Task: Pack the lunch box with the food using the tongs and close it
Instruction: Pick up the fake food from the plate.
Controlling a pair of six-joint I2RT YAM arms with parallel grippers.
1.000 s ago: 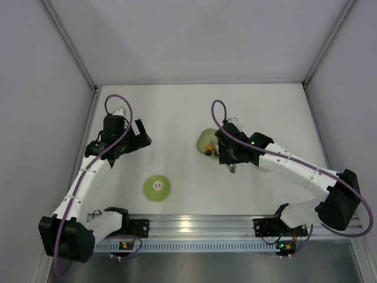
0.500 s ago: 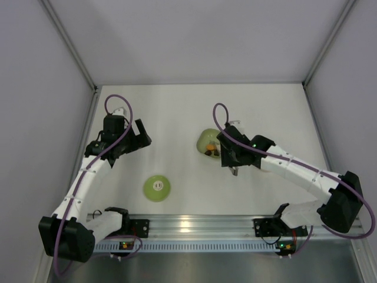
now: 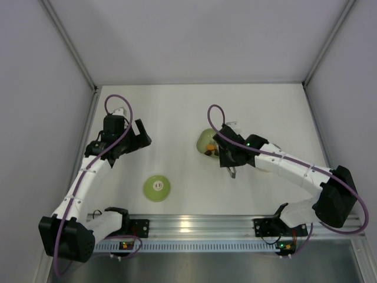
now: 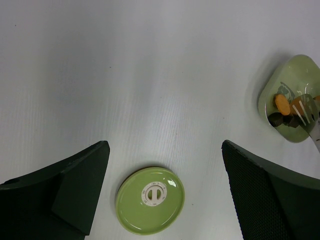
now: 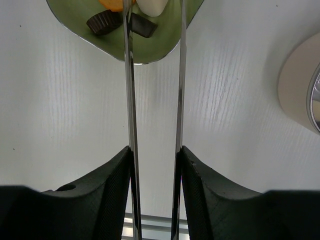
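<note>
Clenching one long thin silver metal tongs (image 5: 129, 100) in right gripper (image 5: 155, 150), tips over light-green rounded-square dish (image 5: 155, 47) of food (image 5: 102, 22): two dark brown chunks, one orange, one whitish. Near dish, apart: one round beige-walled lunch box (image 5: 300, 95); across bare white table (image 4: 150, 75), one light-green lid (image 4: 150, 200) below released left gripper (image 4: 165, 150).

The tongs (image 5: 130, 100) are polished, mirror-bright metal. The dish (image 5: 152, 47) and lid (image 4: 150, 200) look like glossy green plastic. The worktop (image 4: 125, 75) is matt white, finely grained. The tub (image 5: 295, 85) has a matt beige wall.

Lab cell: white walls (image 3: 194, 41), aluminium rail (image 3: 194, 224)
</note>
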